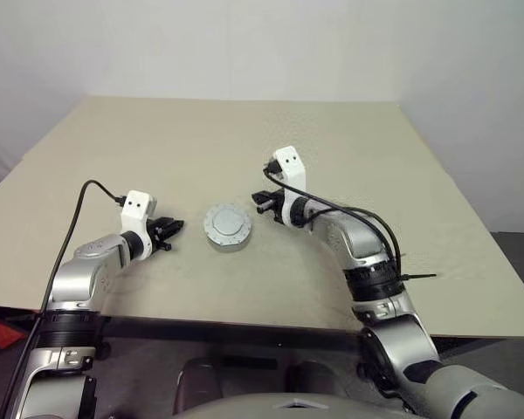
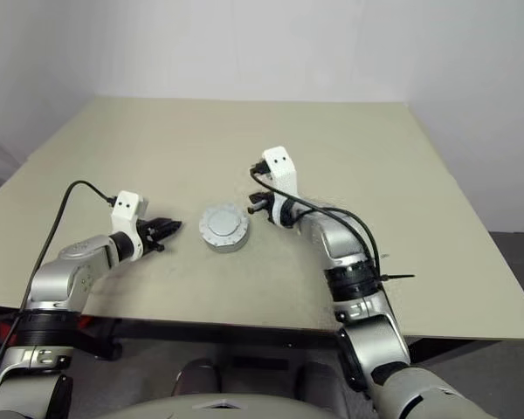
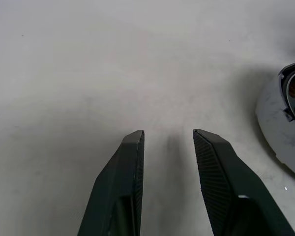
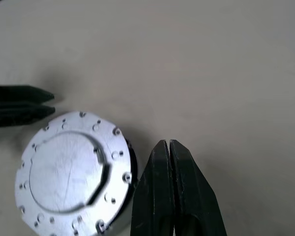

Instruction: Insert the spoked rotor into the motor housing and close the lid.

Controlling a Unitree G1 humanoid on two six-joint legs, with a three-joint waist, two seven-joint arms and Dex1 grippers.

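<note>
The round silver-grey lid (image 1: pixel 227 226) lies flat on top of the motor housing in the middle of the table; the right wrist view shows its holed top face (image 4: pixel 69 169). The left wrist view catches the motor housing (image 3: pixel 279 132) at its edge, with a copper glint through a dark-rimmed opening. The spoked rotor is hidden. My left gripper (image 1: pixel 176 229) stands open and empty just left of the unit, its tips a short way off. My right gripper (image 1: pixel 260 202) is shut on nothing, close beside the unit's right side (image 4: pixel 167 143).
The beige table (image 1: pixel 375 157) stretches far beyond and to both sides of the unit. Its front edge runs just below my forearms. A black cable loops over each arm.
</note>
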